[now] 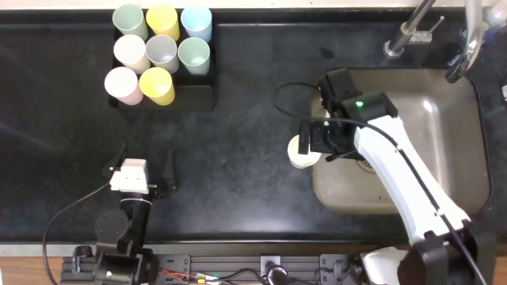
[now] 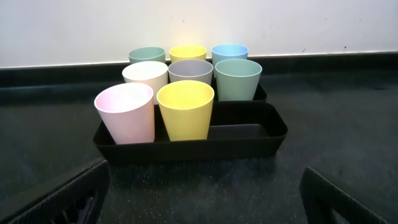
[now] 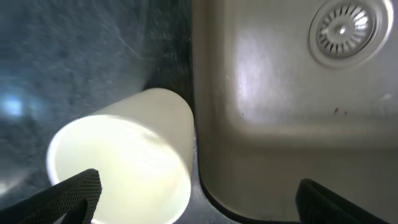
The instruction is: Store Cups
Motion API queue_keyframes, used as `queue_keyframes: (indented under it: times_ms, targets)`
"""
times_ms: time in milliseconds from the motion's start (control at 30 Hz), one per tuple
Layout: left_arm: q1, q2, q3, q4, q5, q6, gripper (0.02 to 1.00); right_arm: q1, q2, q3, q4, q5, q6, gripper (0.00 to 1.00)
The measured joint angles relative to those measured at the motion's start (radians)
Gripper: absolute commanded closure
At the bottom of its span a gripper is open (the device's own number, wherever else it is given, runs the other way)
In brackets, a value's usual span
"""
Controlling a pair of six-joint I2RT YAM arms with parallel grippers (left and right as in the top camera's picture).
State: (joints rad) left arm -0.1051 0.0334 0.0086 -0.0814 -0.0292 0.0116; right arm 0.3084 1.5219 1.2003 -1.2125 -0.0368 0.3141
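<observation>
Cream cup (image 3: 124,155) stands upright on the dark counter (image 1: 253,119), open mouth up and right against the rim of the sink (image 3: 280,112). We read it as the last one to store. Right gripper (image 3: 205,199) hangs over it with fingers spread wide and nothing held. The cup sits hard by one finger rather than centred, and the other finger is out over the basin. Left gripper (image 2: 202,205) is also spread and empty, parked above the counter facing the tray (image 2: 249,134). The tray holds eight cups, with one bare compartment at the near corner beside the yellow cup (image 2: 185,109) and in front of the green cup (image 2: 237,78). Main risk as we judge it: closing from this offset would shove the cup sideways before both pads bite, and with the rim so close it could tip into the sink and roll toward the drain (image 3: 342,28). Second risk: a straight descent could bring the nearer finger down onto the cup's lip or inside it, giving a thin one-wall pinch that may slip in transit. Third risk, at the tray: the free compartment is hemmed in by standing cups, so a low or tilted approach could knock the yellow or green one over. The parked left gripper lies near that route too.
</observation>
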Motion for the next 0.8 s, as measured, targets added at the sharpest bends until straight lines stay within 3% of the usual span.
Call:
queue_keyframes:
  times_ms: [800]
  targets:
    - [0.0, 0.0, 0.0, 0.0, 0.0, 0.0, 0.018, -0.013, -0.018, -0.123, 0.061, -0.005, 0.0, 0.029]
